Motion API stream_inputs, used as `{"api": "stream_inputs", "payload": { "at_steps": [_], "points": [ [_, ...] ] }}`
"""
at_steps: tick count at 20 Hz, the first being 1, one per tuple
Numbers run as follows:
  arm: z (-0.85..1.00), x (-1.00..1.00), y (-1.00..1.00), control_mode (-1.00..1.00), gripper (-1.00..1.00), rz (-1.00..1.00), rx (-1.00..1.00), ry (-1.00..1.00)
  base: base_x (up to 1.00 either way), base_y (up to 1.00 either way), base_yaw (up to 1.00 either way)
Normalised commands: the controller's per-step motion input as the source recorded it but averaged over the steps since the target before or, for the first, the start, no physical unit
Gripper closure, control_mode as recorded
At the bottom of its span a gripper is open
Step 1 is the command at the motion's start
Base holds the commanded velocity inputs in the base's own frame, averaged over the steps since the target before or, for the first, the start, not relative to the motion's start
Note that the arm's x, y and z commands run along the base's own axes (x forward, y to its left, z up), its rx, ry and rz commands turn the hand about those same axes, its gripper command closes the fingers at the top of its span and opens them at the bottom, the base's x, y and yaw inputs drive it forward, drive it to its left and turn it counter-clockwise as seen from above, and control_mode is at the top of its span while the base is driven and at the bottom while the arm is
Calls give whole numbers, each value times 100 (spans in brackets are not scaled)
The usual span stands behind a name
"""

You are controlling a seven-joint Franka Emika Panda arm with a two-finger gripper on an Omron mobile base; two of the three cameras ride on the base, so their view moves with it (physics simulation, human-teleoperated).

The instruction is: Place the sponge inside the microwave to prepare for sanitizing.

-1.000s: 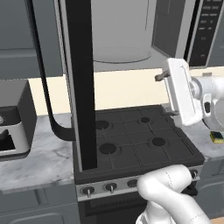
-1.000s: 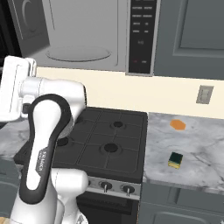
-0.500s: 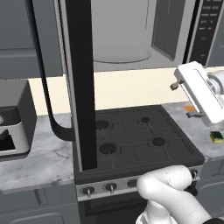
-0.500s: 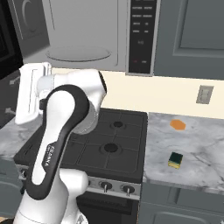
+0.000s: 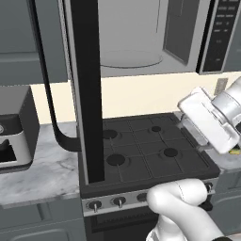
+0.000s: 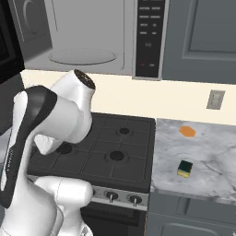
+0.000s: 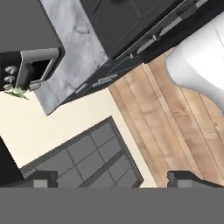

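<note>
Swinging round to the right since a second ago, the arm's white hand has dropped from upright beside the stove to a tilted pose over the stove's right edge, while the sponge (image 6: 185, 168) has stayed put. It lies flat on the marble counter (image 6: 207, 156) to the right of the stove (image 6: 106, 152), green scrub layer up, near the counter's front edge and well apart from the small orange piece (image 6: 187, 131) further back by the wall. Nothing touches it; it looks simply parked there, waiting to be fetched. A sliver of it peeks out in the left base view, just under the hand.

Above the stove, the microwave (image 6: 92, 37) hangs with its door (image 5: 84, 89) swung wide, the black glass edge-on in the left base view. Its pale inside and round glass turntable (image 6: 82, 56) are bare, so the way in is ready; I'd judge the door was left open for exactly that.

As for the gripper (image 7: 113, 177), its two dark tips stand at opposite sides of the hand view, about as wide apart as they go, with nothing between them and nothing touched. That camera looks down past the counter's edge at the wooden floor (image 7: 175, 131), so the hand isn't aimed at the sponge yet. To my eye the reach has only begun.
</note>
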Motion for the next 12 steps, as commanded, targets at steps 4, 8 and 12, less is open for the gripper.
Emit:
{"api": "stream_inputs", "payload": {
  "at_steps": [4,8,12],
  "points": [
    [-16,47,-4,-100,-100,16,-37,-30,0,0,0],
    [-22,14,-17,-100,-100,14,-43,-15,0,0,0],
    [-28,0,-31,-100,-100,4,-49,-1,0,0,0]
  ]
}}
